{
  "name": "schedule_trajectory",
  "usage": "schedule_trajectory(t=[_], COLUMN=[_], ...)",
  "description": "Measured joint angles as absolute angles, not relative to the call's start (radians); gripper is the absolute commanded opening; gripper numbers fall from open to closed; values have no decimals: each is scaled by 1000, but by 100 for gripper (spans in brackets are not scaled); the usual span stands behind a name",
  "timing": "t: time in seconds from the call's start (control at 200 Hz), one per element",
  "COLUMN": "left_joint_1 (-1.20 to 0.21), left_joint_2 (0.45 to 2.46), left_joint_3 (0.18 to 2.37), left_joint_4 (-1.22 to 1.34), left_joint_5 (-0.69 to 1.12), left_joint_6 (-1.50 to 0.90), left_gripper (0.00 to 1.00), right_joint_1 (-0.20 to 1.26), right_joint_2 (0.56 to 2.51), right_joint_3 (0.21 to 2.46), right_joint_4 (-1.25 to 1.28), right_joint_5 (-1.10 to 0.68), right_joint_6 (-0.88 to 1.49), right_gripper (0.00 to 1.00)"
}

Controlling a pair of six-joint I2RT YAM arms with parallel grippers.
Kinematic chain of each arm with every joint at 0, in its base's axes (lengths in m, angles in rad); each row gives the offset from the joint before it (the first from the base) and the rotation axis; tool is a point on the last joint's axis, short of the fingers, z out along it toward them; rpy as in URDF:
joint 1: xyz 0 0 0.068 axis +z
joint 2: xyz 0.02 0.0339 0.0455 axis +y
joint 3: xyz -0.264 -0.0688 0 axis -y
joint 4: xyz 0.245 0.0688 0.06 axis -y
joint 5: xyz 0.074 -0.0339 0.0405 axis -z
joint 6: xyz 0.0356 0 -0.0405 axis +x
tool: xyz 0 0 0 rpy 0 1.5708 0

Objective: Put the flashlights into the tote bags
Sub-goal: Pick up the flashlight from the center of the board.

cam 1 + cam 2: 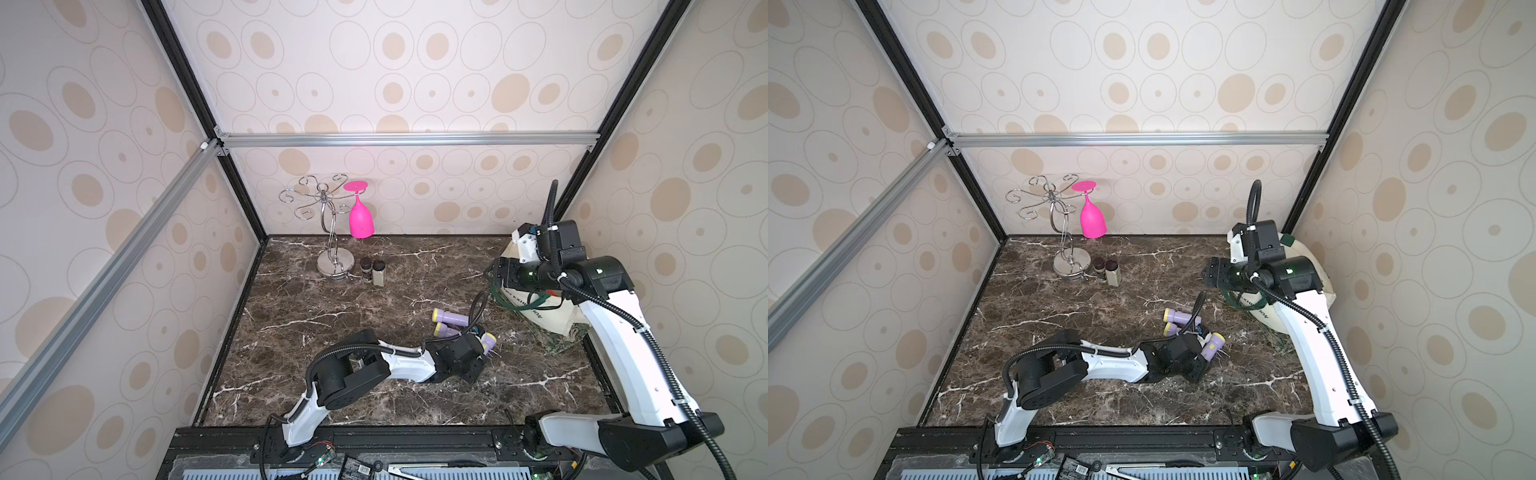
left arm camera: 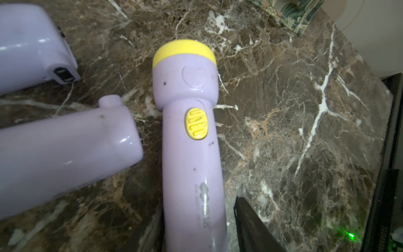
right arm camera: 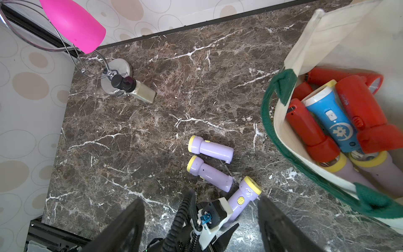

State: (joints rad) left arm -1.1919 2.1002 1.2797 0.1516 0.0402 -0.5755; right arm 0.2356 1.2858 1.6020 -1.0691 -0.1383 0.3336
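My left pincer (image 1: 483, 351) straddles the handle of a lilac flashlight (image 2: 192, 135) lying on the tabletop (image 1: 316, 324) toward its right edge; my jaws do not pinch it yet. Two more lilac flashlights (image 3: 210, 149) lie just beside it. My right pincer (image 1: 500, 272) gapes wide and empty beside the tote bag (image 3: 327, 28), which stands by the far right corner with a blue flashlight (image 3: 331, 122) among red ones inside

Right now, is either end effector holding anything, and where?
The left end effector is around the lilac flashlight's handle's tail end but not yet gripping it; right end effector holds nothing.
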Motion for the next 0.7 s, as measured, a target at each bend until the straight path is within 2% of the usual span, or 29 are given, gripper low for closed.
schedule_trajectory(t=[0.355, 0.605, 0.7], left_joint_1=[-1194, -1196, -1196], left_joint_2=[2088, 1933, 1853], left_joint_3=[1242, 1036, 952], left_joint_4=[190, 237, 276], left_joint_5=[31, 20, 10], left_joint_6=[-592, -679, -727], left_gripper=[12, 0, 0], right_joint_1=[236, 236, 236], right_joint_2=[1273, 1232, 1207], right_joint_3=[1593, 1523, 1470], right_joint_4=[-1070, -1055, -1034], right_joint_5=[-162, -228, -290], right_joint_6=[354, 347, 347], right_gripper=[81, 81, 80])
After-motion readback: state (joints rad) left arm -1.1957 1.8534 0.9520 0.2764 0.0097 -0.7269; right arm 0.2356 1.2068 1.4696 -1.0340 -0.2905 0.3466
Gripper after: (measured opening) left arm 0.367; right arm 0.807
